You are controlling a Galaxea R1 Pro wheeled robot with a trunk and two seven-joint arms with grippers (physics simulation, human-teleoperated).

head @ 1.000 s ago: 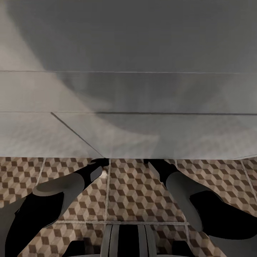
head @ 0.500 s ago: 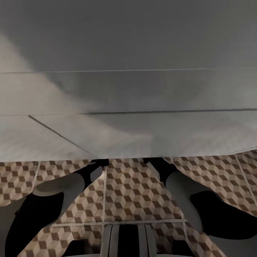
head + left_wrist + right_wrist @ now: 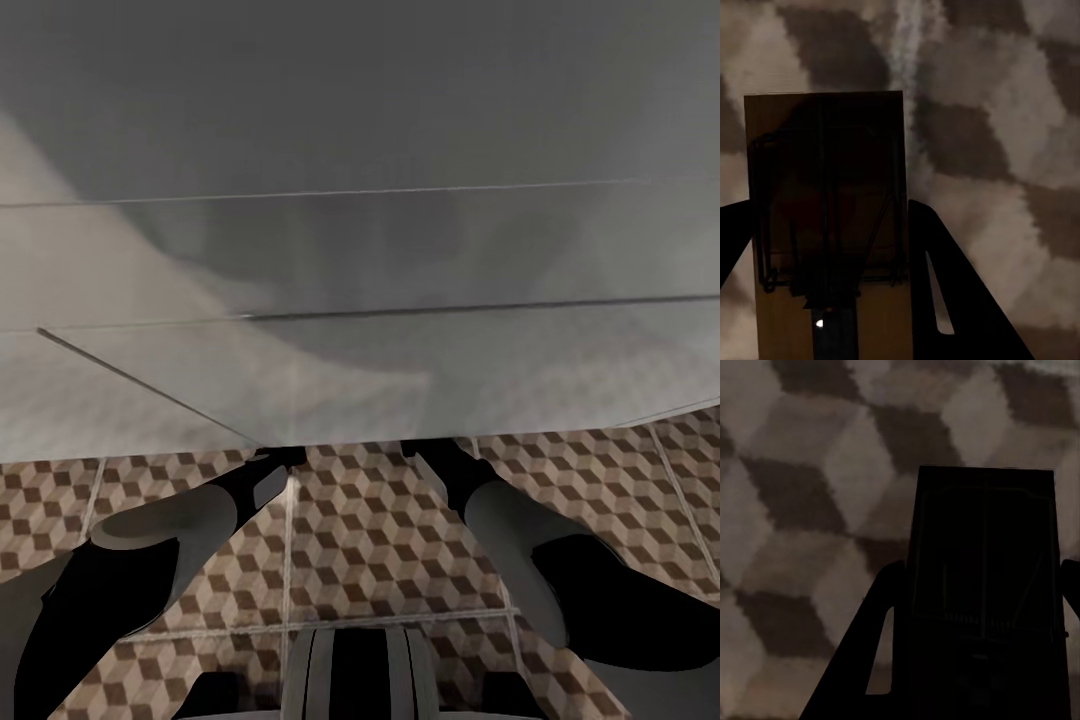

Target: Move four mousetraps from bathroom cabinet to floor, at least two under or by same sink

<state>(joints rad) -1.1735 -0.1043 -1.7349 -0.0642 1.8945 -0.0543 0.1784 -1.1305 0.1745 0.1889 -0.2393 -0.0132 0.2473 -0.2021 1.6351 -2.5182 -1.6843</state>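
My left gripper clamped on a tan mousetrap, fingers each side, above the bathroom floor. My right gripper clamped on a dark mousetrap, also over floor. Big white surface ahead, beyond floor tiles.

One mousetrap between left gripper fingers, another between right gripper fingers, both above floor.

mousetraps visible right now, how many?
2. One mousetrap sits between the left gripper fingers; a second mousetrap sits between the right gripper fingers, both above the bathroom floor. Any others are out of view.
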